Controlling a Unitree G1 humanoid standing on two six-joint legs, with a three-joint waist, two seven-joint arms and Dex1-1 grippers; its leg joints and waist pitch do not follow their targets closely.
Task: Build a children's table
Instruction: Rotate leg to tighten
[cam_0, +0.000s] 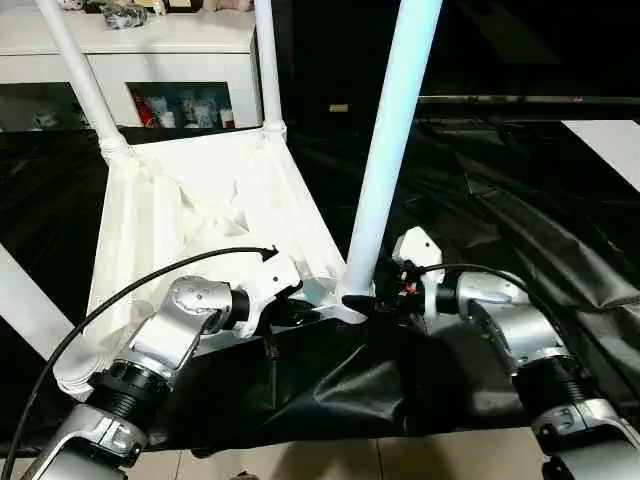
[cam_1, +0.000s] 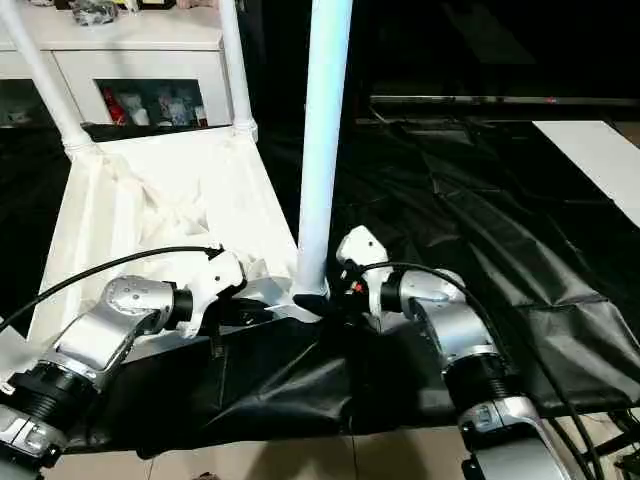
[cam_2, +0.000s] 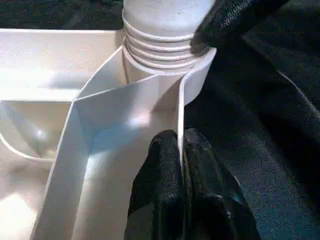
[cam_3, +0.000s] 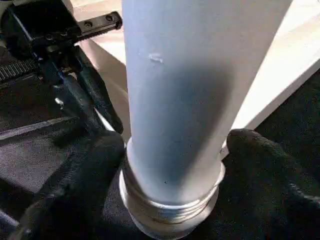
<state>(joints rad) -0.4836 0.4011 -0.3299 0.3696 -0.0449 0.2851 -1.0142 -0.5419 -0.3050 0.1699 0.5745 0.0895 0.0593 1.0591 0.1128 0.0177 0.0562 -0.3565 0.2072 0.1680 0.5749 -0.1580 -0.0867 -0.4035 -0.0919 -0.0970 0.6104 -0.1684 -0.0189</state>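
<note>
- Looks like a room in a home or a staged living space, not a workshop.
- A white cabinet (cam_0: 150, 60) with glass doors stands well beyond the left claw (cam_0: 300, 312); small colourful items (cam_0: 180, 108) sit behind the glass, more clutter on top.
- Crumpled black sheeting (cam_0: 480, 200) covers the surface under both claws.
- Pale tiled floor (cam_0: 400, 455) shows nearest the robot.
</note>
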